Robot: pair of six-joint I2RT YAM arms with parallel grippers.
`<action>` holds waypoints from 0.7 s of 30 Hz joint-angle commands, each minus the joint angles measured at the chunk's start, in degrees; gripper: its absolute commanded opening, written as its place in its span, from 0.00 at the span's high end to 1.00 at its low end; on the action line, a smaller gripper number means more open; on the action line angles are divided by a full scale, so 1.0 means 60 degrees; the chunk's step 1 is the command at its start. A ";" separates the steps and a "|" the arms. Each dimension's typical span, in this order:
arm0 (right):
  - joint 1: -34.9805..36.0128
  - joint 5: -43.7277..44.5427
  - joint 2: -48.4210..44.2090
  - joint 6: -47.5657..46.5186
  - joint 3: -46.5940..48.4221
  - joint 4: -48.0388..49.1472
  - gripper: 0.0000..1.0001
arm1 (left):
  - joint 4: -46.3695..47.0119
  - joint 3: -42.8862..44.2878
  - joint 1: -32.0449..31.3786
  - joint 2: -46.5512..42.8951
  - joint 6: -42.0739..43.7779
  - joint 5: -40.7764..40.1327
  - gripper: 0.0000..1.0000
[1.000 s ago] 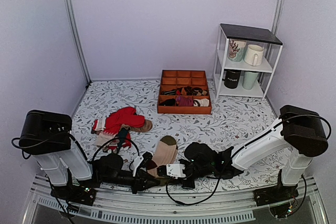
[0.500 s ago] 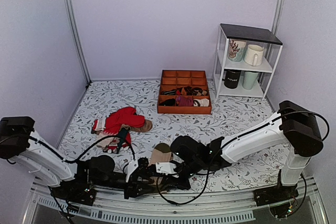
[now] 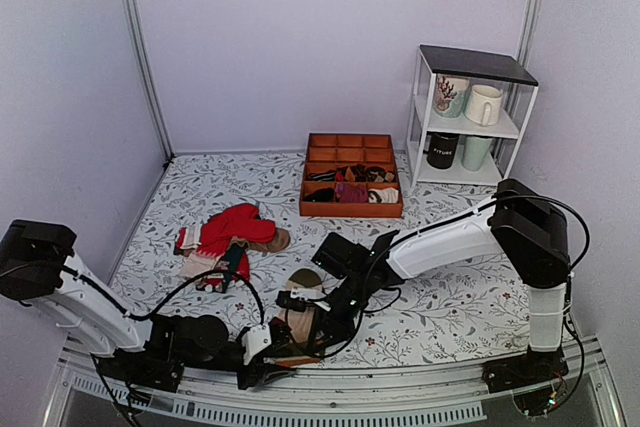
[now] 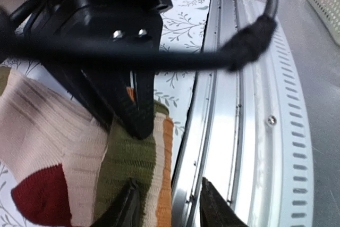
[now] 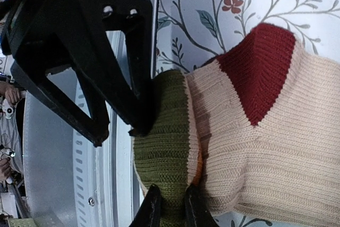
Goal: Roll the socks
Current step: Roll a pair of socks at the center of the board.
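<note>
The socks are clamped by their olive-green end between the fingers of the right gripper; the fingers of the left gripper are held apart just beside them.

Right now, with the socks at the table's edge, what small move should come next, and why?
Probably, as the left tool moves in to the socks, the right tool should stay in place and let go of its pinched olive end. It is shut on that end, which sits close to the rail, and the left tool stands open beside it.
</note>
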 commanded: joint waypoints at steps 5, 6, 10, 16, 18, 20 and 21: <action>0.0074 0.0156 0.0804 0.0197 0.0214 -0.1310 0.85 | 0.0357 0.0752 -0.0315 0.1164 0.0562 -0.0840 0.55; 0.0070 0.0127 0.0805 0.0198 0.0174 -0.1281 0.85 | 0.0342 0.0758 -0.0329 0.1230 0.0556 -0.0895 0.54; 0.0072 0.0079 0.0776 0.0225 0.0035 -0.1119 0.85 | 0.0222 0.0692 -0.0364 0.1375 0.0374 -0.1104 0.53; 0.0080 -0.0040 0.0674 0.0285 -0.0210 -0.0752 0.84 | 0.0137 0.0338 -0.0373 0.1682 -0.0387 -0.1456 0.57; 0.0066 -0.0134 0.0649 0.0275 -0.0206 -0.0703 0.83 | 0.0124 0.0282 -0.0373 0.1885 -0.0632 -0.1468 0.63; 0.0073 -0.0184 0.0669 0.0251 -0.0198 -0.0679 0.83 | 0.0092 0.0287 -0.0405 0.2082 -0.0864 -0.1632 0.66; 0.0081 -0.0151 0.0677 0.0243 -0.0182 -0.0678 0.83 | 0.0082 0.0283 -0.0542 0.2096 -0.0975 -0.1917 0.66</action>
